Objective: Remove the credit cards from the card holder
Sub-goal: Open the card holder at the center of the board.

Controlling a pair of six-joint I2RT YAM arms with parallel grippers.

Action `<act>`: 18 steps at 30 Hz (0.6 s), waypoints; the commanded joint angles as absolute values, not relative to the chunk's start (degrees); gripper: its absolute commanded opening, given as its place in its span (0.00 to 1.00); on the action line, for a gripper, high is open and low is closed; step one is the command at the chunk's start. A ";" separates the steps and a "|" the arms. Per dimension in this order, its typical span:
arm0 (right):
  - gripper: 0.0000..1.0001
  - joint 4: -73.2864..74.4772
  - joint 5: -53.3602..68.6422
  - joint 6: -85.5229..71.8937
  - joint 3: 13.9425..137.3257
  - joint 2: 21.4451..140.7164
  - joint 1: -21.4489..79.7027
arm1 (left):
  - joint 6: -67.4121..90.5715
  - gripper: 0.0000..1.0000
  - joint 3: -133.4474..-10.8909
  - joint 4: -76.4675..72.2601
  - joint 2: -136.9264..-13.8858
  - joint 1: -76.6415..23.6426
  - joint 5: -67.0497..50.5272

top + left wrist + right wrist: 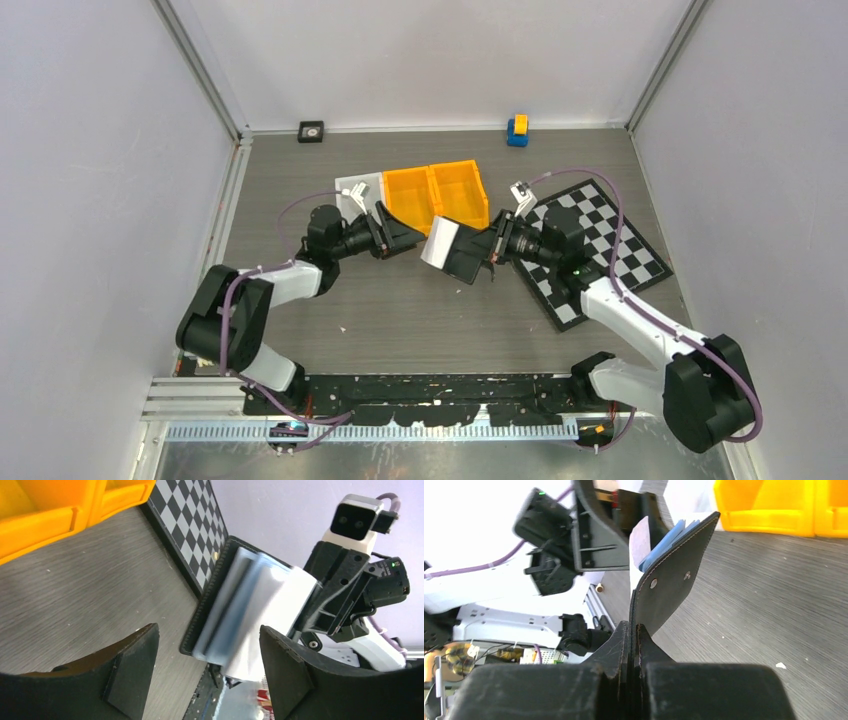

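My right gripper (492, 250) (634, 627) is shut on the lower edge of the black card holder (462, 255) (669, 580) and holds it upright above the table. The holder also shows in the left wrist view (210, 605), hanging open. Pale blue and white leaves (663, 545) (250, 615) fan out of its open edge; I cannot tell whether they are inner panels or cards. No dark credit cards show. My left gripper (405, 240) (209, 632) is open, its fingers (130, 670) on either side of the fanned edge but short of it.
Two orange bins (437, 195) stand just behind the grippers, with a white piece (355, 190) beside them. A checkerboard mat (610, 250) lies under the right arm. A small black square block (311, 130) and a blue and yellow block (517, 130) sit at the back wall.
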State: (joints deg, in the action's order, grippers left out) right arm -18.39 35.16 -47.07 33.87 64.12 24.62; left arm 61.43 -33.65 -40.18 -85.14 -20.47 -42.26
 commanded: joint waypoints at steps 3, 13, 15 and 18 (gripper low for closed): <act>0.01 -27.55 39.53 -50.13 33.00 58.28 24.59 | 76.60 0.76 -32.66 -60.94 -92.76 -19.95 -48.48; 0.01 -30.12 39.43 -52.26 32.63 61.30 24.60 | 88.97 0.73 -32.04 -82.00 -98.15 -21.14 -50.22; 0.00 -30.65 39.40 -52.66 32.69 62.49 24.51 | 89.03 0.73 -31.79 -82.00 -96.84 -21.27 -50.04; 0.01 -30.50 39.18 -52.66 32.89 63.82 24.32 | 89.12 0.72 -31.67 -82.00 -95.76 -21.55 -50.01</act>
State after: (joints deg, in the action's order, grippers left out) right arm -26.24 38.63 -51.64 32.16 62.65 24.62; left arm 87.57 -31.99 -75.66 -99.31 -20.99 -48.97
